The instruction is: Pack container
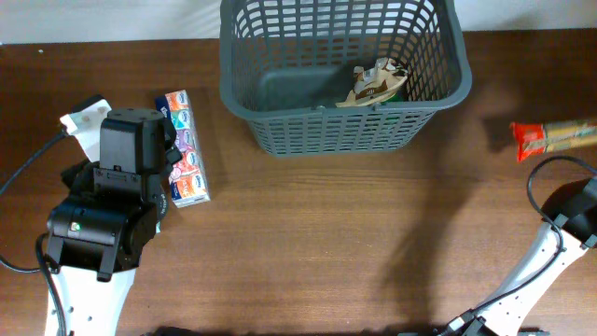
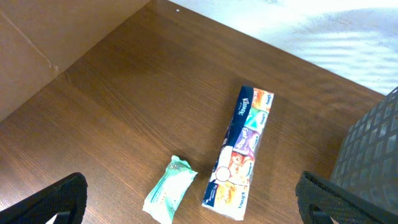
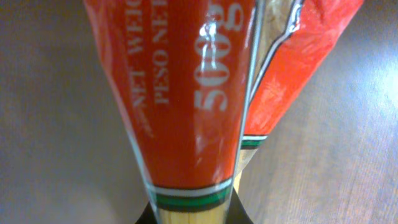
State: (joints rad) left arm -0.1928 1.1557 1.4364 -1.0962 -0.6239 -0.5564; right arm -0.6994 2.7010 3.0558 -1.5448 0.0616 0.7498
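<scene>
The container (image 1: 345, 140), a dark grey lattice basket, stands at the far middle of the wooden table (image 1: 308, 243). It holds one item: a crumpled brown-and-cream snack packet (image 1: 375, 82) lying against the inside of its near wall, towards the right corner. The rest of its solid base is bare.

On the left side of the table, the left arm (image 1: 93, 233) reaches away from the near edge, its wrist angled forward. The left gripper (image 2: 191, 180) hovers with its jaws spread wide and nothing between them. Its dark fingertips (image 2: 62, 199) frame two items on the wood below: a long, colourful tissue pack (image 2: 239, 152) and, just beside it, a small green-and-white pouch (image 2: 169, 190). The basket's slotted wall shows at the right edge of that wrist view.

On the right, the right arm (image 1: 550, 252) rises from the near edge towards the table's right side, where a red packet (image 1: 555, 137) lies across the frame's border. Seen from the right wrist, the packet fills the view, white lettering on red film, tapering down to a green stripe at the right gripper (image 3: 186, 216), of which only a dark sliver shows. Its jaws are pressed together on the packet's end. Whether the packet is clear of the table cannot be told.
</scene>
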